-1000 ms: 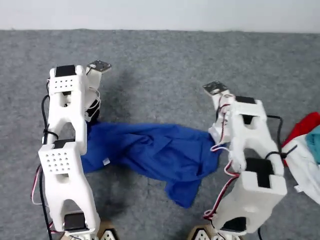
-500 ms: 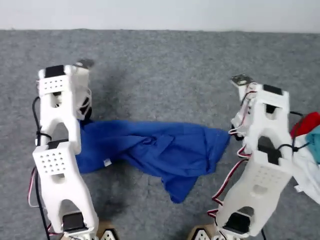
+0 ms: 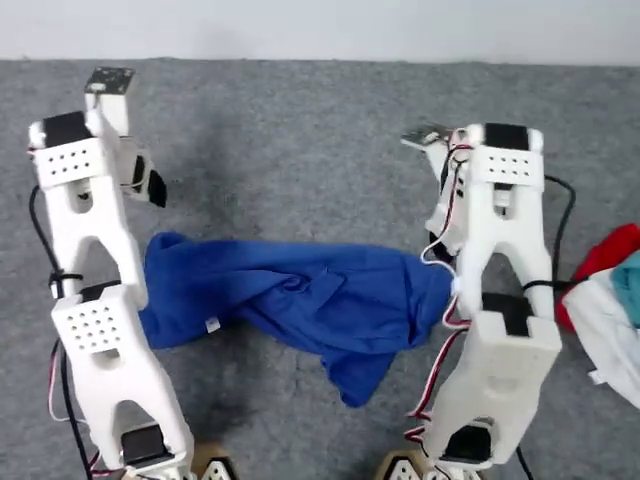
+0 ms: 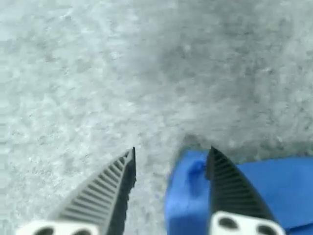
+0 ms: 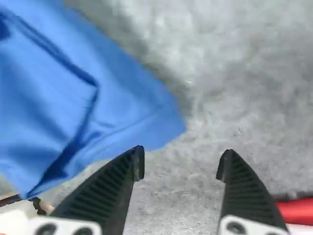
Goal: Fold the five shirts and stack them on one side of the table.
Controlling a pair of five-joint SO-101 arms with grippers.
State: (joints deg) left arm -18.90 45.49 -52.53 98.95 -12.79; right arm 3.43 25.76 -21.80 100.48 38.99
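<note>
On the grey-carpeted bench (image 3: 300,120), the left arm (image 3: 105,330) stands over the left end of a blue shirt (image 3: 300,300). Its left hand (image 4: 171,152) is spread wide and holds nothing. In the left wrist view, one finger shows over the shirt's bunched end and the other over bare carpet. The blue shirt lies crumpled and unfolded across the middle of the bench, stretched between the two arms, with a flap trailing toward the arms' bases. At its right end the right arm (image 3: 510,350) leans over the cloth. The right hand (image 5: 183,152) is likewise wide and empty, poised above grey carpet just beside a corner of the shirt. Farther right, at the edge of the high view, a pile of shirts (image 3: 610,335) in red, teal and white lies heaped, apart from the blue one.
</note>
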